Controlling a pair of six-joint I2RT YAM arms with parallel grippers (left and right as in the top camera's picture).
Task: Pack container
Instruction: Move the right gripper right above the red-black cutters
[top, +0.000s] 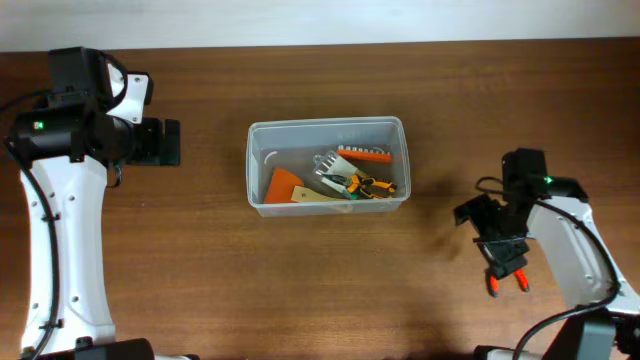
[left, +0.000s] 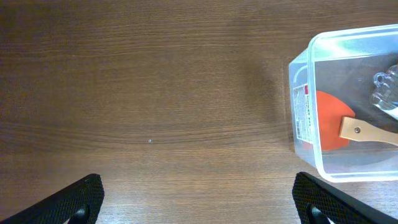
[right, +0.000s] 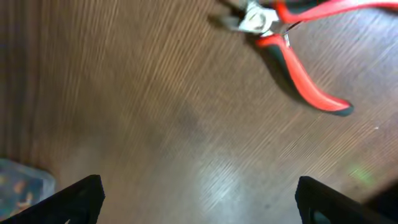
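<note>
You can make out much of the pile inside the translucent clear plastic rectangular container (top: 326, 124). It sits mid-tabletop, slightly towards the far side, and the left wrist view cuts it off at the right edge (left: 301, 112). In it you can count one orange scraper with a pale wooden handle (top: 285, 186) (left: 333, 121) at its right end, one orange strip of bits (top: 365, 153) along the far wall, and one pair of pliers with orange-and-black handles (top: 360, 184). A clear plastic piece (top: 328, 163) (left: 385, 93) lies tangled among them, too unclear to name. On the brown wooden tabletop (top: 200, 260), well to the right of the container, lies one pair of red-handled pliers (top: 508, 281) (right: 298, 74). From overhead its head is hidden under your right hand (top: 503, 258), and the blurred right wrist view crops it at the top. That right hand (right: 199, 205) is released, with its fingers spread wide and nothing between them. Your left hand (top: 160, 142) (left: 199, 208), to the left of the container, is also spread open over bare wood, and only its two fingertips show at the bottom corners of its wrist view.
</note>
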